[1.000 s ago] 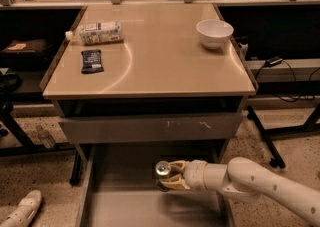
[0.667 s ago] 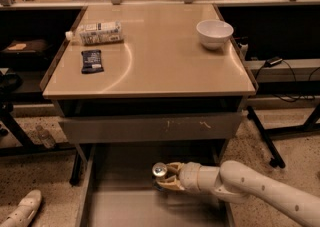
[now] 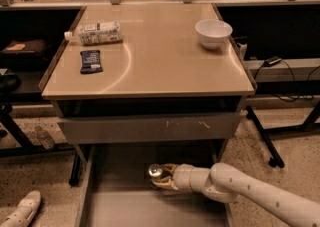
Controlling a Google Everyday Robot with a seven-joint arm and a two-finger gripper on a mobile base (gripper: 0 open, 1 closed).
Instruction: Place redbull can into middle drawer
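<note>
In the camera view we look down on a tan desk (image 3: 165,71) and the open space below it. The white arm (image 3: 250,194) enters from the lower right corner and reaches left and slightly farther away, low over the pulled-out middle drawer (image 3: 125,208). Its forearm runs almost level, thick at the elbow and narrower toward the wrist.

At the end of the arm, the gripper (image 3: 161,177) points left, below the middle of the desk's near edge. Its tan fingers (image 3: 166,185) are clamped on the redbull can (image 3: 155,172), one on the far side and one on the near side. We see mostly the can's shiny silver top, and the can looks upright. It is held over the far part of the grey drawer floor, a little right of centre. We cannot tell whether its base touches the floor.

Just above the open drawer, a closed grey drawer front (image 3: 147,127) shows yellowish scratch marks right of its middle.

On the desk, a white bowl (image 3: 213,33) stands near the far right corner. A plastic bottle (image 3: 95,33) with a white label lies on its side at the far left, cap pointing left. A dark snack bar (image 3: 91,61) lies just nearer than the bottle.

On the speckled floor at the lower left we see a light shoe (image 3: 22,210).
</note>
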